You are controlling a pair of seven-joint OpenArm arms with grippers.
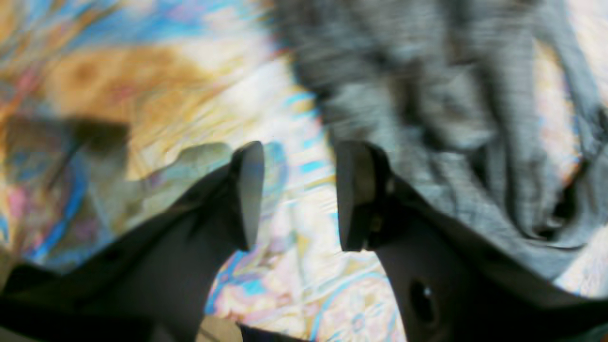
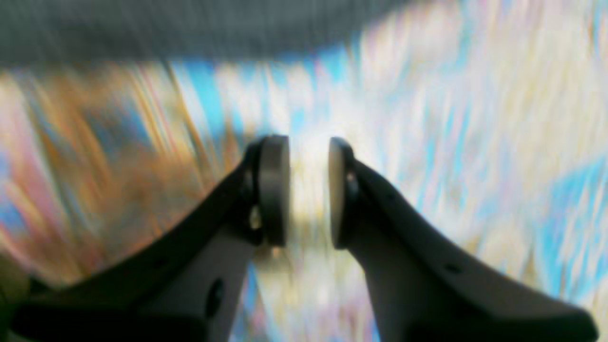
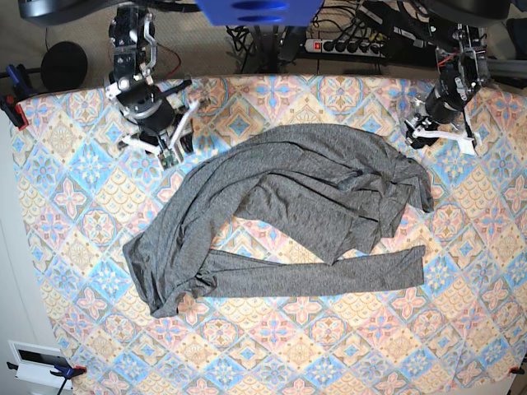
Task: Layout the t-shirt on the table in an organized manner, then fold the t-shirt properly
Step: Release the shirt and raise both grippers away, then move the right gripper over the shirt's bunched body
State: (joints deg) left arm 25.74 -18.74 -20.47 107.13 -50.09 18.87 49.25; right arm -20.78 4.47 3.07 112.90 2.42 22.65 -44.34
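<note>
The dark grey t-shirt point(image 3: 305, 197) lies crumpled and twisted across the middle of the patterned table point(image 3: 74, 214), with a long strip stretched along its near side. My left gripper point(image 3: 409, 136) hovers at the shirt's far right edge. In the left wrist view, the left gripper point(image 1: 299, 156) is open with only table point(image 1: 308, 266) between its fingers and the t-shirt point(image 1: 451, 118) just to the right. My right gripper point(image 3: 173, 148) is off the shirt's far left corner. In the blurred right wrist view, the right gripper point(image 2: 308, 142) shows a narrow empty gap, with the t-shirt point(image 2: 166, 28) along the top.
A power strip point(image 3: 350, 45) and cables lie behind the table's far edge. Clamps point(image 3: 10, 107) hold the cloth at the left corner. A white box point(image 3: 37, 362) sits off the near left corner. Bare cloth shows around the shirt on all sides.
</note>
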